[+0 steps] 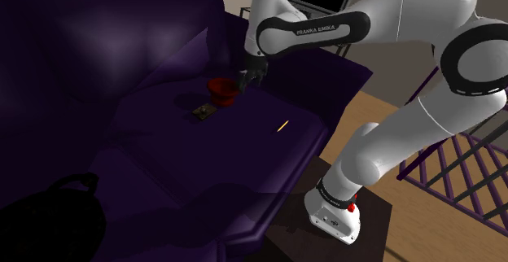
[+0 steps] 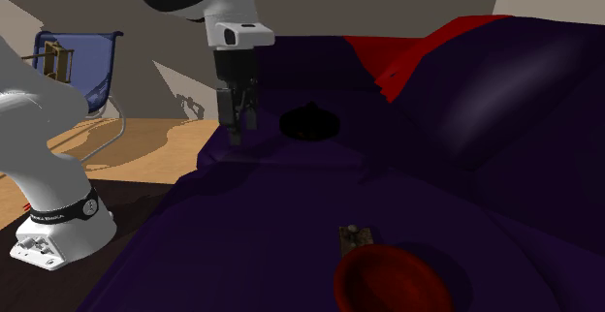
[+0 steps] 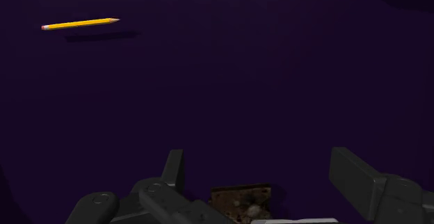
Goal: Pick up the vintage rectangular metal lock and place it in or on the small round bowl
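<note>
Hovering my gripper [image 1: 249, 81] over the purple sofa cushion [image 1: 163, 150], fingers spread wide and holding nothing. The rusty lock [image 1: 201, 111] lies flat on the cushion just beside the red bowl [image 1: 221, 90], towards the shoulder view's left. A yellow pencil [image 1: 282, 125] rests well apart, rightward.

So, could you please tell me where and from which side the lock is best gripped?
From straight above, I would say. The lock lies flat on the purple cushion, so only its side edges offer a hold. The red bowl sits close beside it, so the open gripper should probably close across the two edges not facing the bowl.
</note>
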